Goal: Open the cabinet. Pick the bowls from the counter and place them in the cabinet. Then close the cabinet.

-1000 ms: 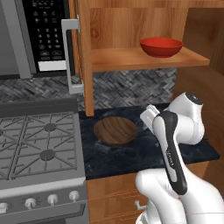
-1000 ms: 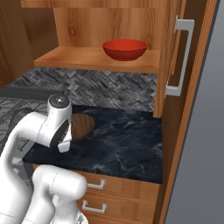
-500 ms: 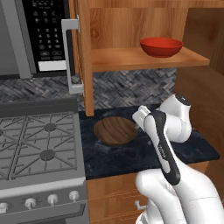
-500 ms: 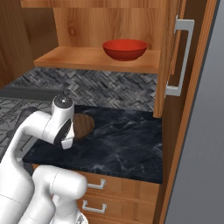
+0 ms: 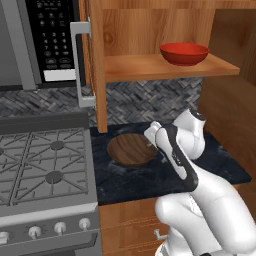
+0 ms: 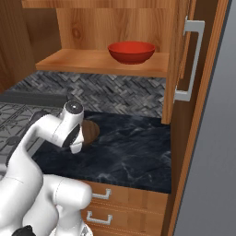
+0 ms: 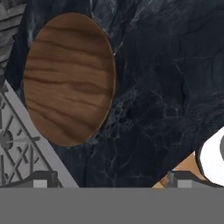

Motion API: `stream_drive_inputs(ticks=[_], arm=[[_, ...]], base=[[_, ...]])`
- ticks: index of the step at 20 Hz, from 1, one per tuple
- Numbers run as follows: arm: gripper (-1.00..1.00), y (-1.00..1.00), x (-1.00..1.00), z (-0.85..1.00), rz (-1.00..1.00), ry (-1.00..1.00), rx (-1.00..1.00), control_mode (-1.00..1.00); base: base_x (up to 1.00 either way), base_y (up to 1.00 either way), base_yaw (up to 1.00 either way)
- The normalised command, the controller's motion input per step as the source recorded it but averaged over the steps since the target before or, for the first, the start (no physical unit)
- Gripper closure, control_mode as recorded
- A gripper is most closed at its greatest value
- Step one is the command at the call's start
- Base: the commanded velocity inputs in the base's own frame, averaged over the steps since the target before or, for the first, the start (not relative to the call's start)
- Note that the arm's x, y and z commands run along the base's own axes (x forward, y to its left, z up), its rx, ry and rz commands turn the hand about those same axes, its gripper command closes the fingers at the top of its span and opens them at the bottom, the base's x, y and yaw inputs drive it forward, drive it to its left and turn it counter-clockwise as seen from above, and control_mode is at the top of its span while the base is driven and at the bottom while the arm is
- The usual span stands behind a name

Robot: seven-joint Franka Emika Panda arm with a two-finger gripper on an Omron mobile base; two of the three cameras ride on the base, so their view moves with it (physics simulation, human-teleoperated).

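The cabinet [image 5: 150,30] stands open, its left door [image 5: 95,60] swung outward. On its shelf [image 5: 150,67] sits the glossy red bowl [image 5: 184,53], also the red bowl [image 6: 131,51] from the right. The wood-grain bowl [image 5: 131,149] rests on the dark marbled counter [image 5: 215,160] beside the stove. My gripper [image 7: 111,180] hovers open above the counter, just right of the wood-grain bowl [image 7: 70,78] and holding nothing. In the right base view my hand covers part of that bowl [image 6: 91,132].
A gas stove top [image 5: 45,160] borders the counter on the left, with a black microwave [image 5: 45,40] above it. The right cabinet door [image 6: 184,60] hangs open with its bar handle [image 6: 193,60]. Wooden drawers [image 6: 120,203] sit under the counter [image 6: 133,152].
My hand has moved left over the counter toward the wood-grain bowl. The jaws stayed open, and both bowls stayed put.
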Motion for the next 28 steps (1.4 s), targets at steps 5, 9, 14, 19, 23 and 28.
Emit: stream_drive_inputs(ticks=[5,9,14,19,23,28], arm=[[-1.0,-0.04,0.17,-0.21,0.01,0.0,0.0,-1.0],[-1.0,-0.01,0.26,-0.21,0.0,0.0,0.0,-1.0],[-1.0,0.0,0.28,-0.23,0.0,0.0,0.0,-1.0],[-1.0,-0.01,0.2,-0.23,0.0,0.0,0.0,-1.0],[-1.0,0.0,0.1,-0.24,0.0,0.0,0.0,-1.0],[-1.0,0.0,0.09,-0.2,0.0,0.0,0.0,-1.0]], base=[[0.0,0.0,0.0],[0.0,0.0,0.0],[0.0,0.0,0.0],[0.0,0.0,0.0],[0.0,0.0,0.0],[0.0,0.0,0.0]])
